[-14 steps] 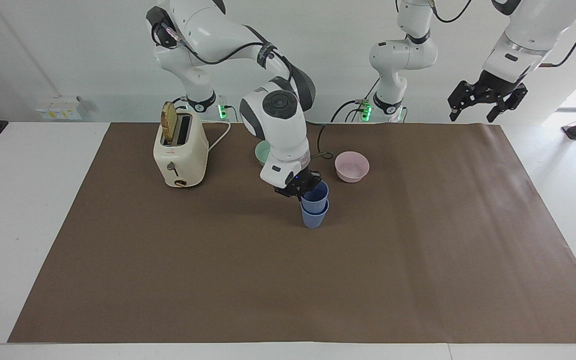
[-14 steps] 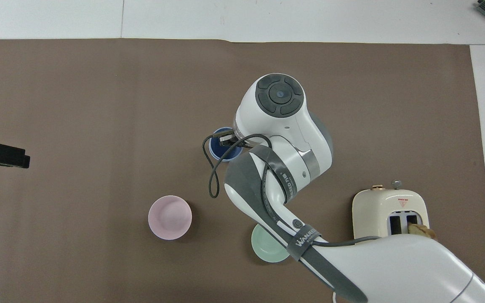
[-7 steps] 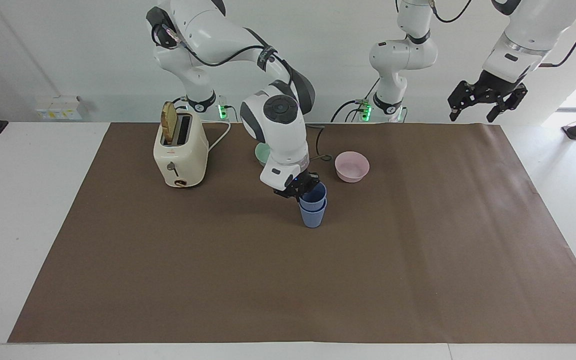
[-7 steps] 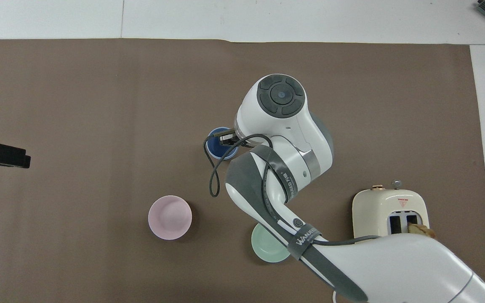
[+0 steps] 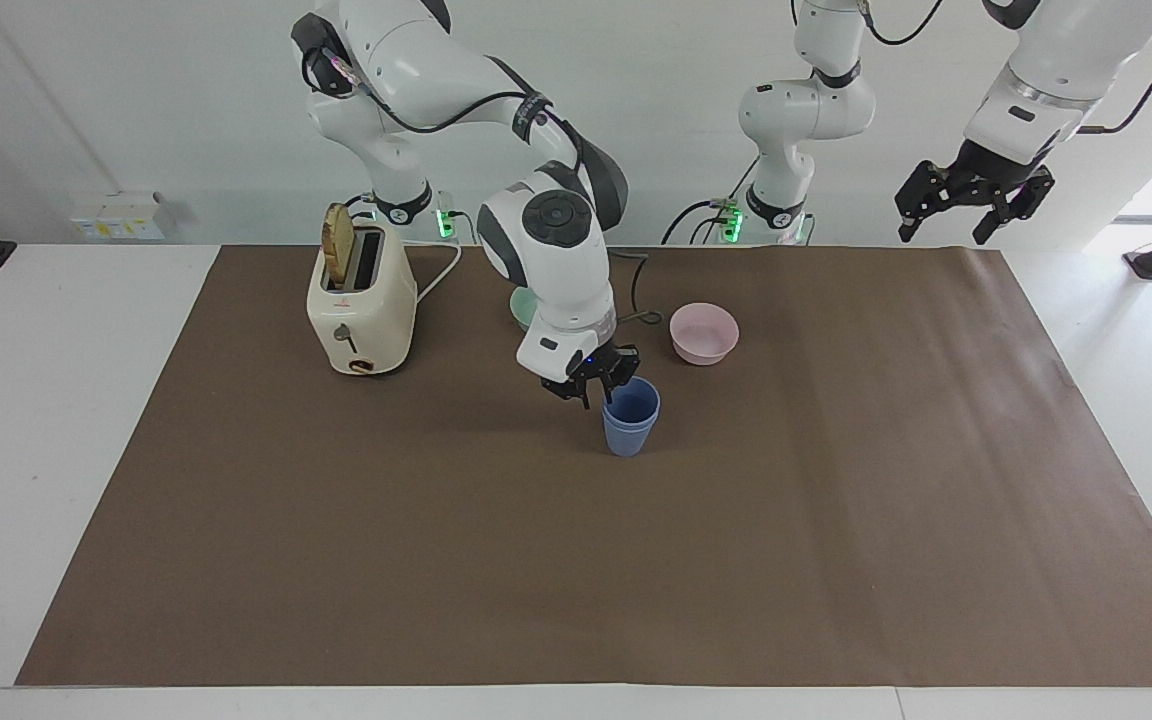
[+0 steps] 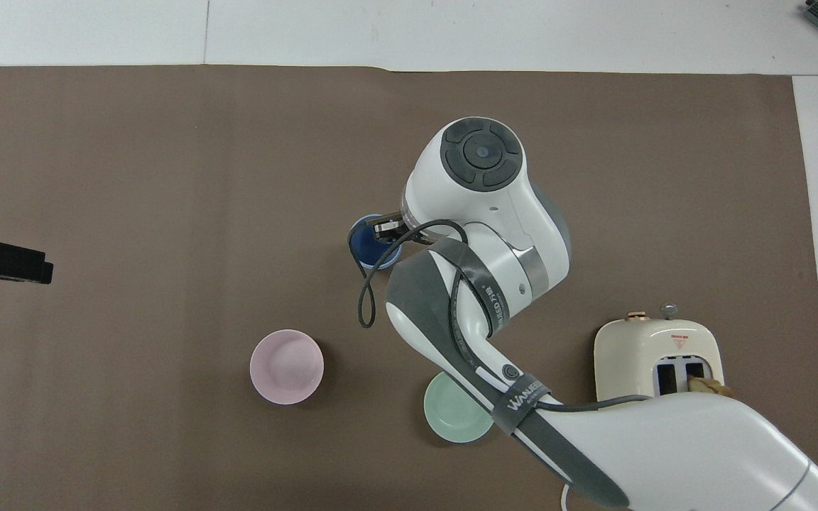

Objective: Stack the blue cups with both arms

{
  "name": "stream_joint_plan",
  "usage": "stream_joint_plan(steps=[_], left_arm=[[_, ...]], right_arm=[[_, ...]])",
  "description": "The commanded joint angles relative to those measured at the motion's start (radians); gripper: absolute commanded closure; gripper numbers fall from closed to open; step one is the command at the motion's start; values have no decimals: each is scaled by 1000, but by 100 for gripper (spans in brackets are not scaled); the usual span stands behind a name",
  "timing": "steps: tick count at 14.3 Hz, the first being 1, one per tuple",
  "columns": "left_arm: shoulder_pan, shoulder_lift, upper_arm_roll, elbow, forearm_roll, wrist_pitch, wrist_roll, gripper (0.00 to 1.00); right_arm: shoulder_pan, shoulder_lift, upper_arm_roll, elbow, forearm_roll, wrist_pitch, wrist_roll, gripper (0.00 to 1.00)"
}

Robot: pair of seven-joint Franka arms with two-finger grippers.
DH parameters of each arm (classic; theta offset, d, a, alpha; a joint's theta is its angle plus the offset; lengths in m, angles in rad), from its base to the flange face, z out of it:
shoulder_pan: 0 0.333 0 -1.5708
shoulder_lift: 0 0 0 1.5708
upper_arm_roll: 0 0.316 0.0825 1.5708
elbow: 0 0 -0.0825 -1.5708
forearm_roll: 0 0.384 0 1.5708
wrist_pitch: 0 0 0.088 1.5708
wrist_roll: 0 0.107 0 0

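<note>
Matte plastic blue cups (image 5: 630, 418) on smooth brown paper sheet (image 5: 436, 550); glossy cream toaster (image 5: 361, 310).

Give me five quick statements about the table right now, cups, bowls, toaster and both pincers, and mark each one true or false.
1. The two blue cups are nested, one inside the other. True.
2. The right pincer is raised over the pink bowl. False: it is at the rim of the stacked cups.
3. The left pincer hangs in the air at its own end of the table, away from the cups. True.
4. The mint-green bowl is farther from the robots than the cups. False: it is nearer to them.
5. The toaster lies tipped on its side. False: it stands upright with a slice in one slot.
</note>
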Motion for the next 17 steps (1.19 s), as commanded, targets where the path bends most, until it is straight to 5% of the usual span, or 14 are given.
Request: stream_joint_plan(steps=[1, 10, 17], left_arm=[[5, -17, -4, -11, -12, -5, -4, 0], [2, 24, 4, 19, -5, -3, 4, 0], [8, 20, 2, 9, -12, -3, -7, 0]], right_arm=[[-25, -50, 9, 42, -28, -76, -5, 0], [-265, -221, 6, 60, -14, -212, -95, 0], [-311, -320, -24, 57, -31, -347, -97, 0]])
